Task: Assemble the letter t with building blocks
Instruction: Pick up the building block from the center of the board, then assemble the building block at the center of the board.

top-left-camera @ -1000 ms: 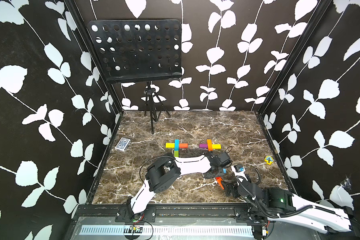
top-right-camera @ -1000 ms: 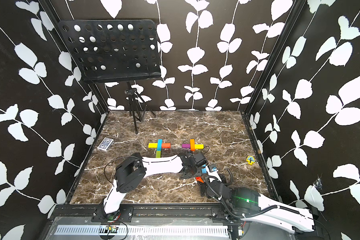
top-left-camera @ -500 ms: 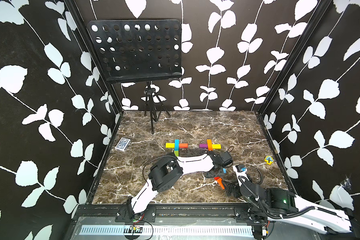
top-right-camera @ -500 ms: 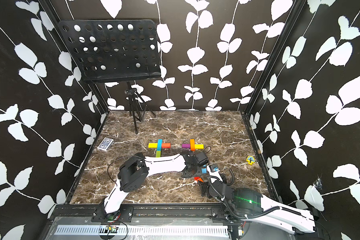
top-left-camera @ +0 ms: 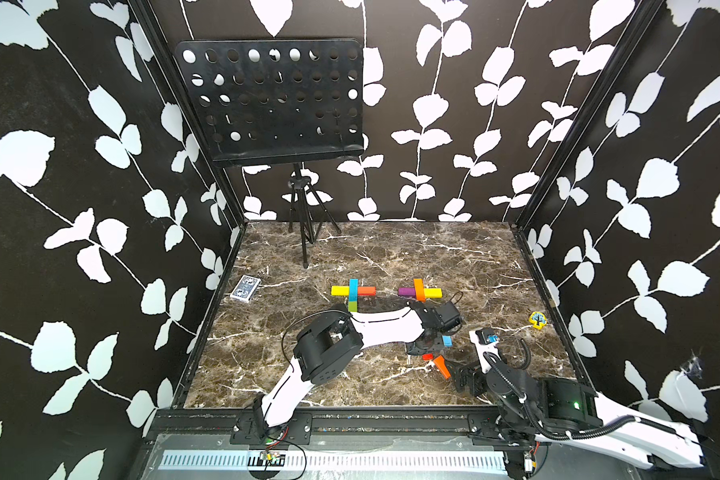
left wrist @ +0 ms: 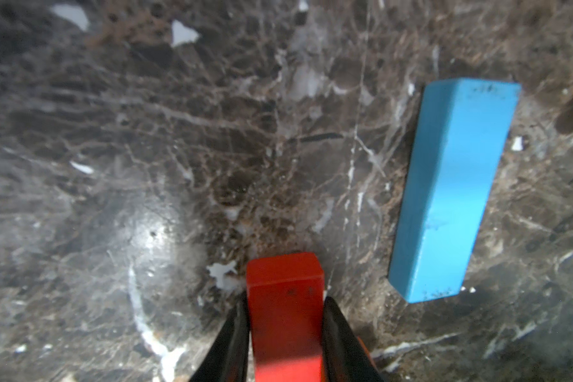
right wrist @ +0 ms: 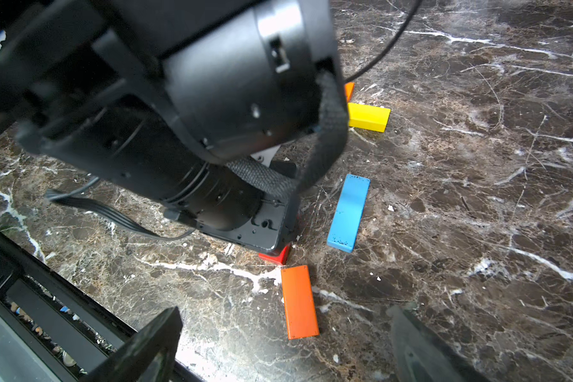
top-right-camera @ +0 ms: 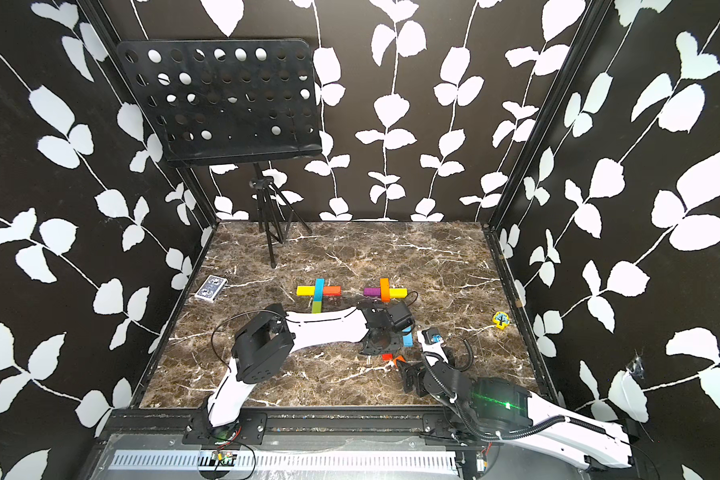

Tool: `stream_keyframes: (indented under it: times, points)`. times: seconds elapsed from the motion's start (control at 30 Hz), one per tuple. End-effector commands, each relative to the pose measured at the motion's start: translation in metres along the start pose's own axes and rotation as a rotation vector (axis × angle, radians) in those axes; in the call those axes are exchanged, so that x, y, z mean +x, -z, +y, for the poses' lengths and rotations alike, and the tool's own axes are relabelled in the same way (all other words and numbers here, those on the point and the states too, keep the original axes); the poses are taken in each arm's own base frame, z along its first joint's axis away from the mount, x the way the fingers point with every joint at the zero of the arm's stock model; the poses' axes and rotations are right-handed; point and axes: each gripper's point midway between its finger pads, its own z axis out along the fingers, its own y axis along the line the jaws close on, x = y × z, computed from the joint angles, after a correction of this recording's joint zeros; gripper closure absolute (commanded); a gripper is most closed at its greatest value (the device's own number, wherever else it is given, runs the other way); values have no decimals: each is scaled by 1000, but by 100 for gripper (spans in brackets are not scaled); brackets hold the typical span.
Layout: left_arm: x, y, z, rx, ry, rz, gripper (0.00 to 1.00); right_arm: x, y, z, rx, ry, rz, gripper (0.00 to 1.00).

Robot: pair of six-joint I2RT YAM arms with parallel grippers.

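Both jaws tighter on red block (left wrist: 285, 314)

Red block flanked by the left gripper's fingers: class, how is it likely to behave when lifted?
Probably stiff: the red block shows crisp straight edges between the fingers. Its smooth painted faces may slip in a light grip. Flat sides suggest it won't roll.

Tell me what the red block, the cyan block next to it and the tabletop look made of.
The red block: likely painted wood, possibly plastic; uniform colour, slightly rounded edges, tiny dark specks. The cyan block: the same, satin finish; dark chips at its ends suggest paint. The tabletop: polished marble or marble-print laminate; white veins, bright glare.
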Motion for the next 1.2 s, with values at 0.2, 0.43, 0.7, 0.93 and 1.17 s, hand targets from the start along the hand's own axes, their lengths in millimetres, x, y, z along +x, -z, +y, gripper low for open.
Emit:
stream_keyframes:
  times: [0.2, 0.43, 0.7, 0.93, 1.17]
  points:
    - [-17, 4, 47, -118, -67, -41, 67, -1, 6, 17, -79, 34, 49, 1]
    - [-30, 14, 51, -116, -150, -68, 70, -6, 8, 22, -54, 64, 97, 1]
    - [-45, 31, 44, -123, -236, -102, 70, -37, 29, -4, 73, 65, 36, 0]
    - [-58, 22, 31, -89, -228, -95, 70, -46, 21, -3, 73, 44, 97, 0]
    - [-70, 13, 15, -66, -213, -96, 69, -42, -4, -9, 56, -28, 179, 0]
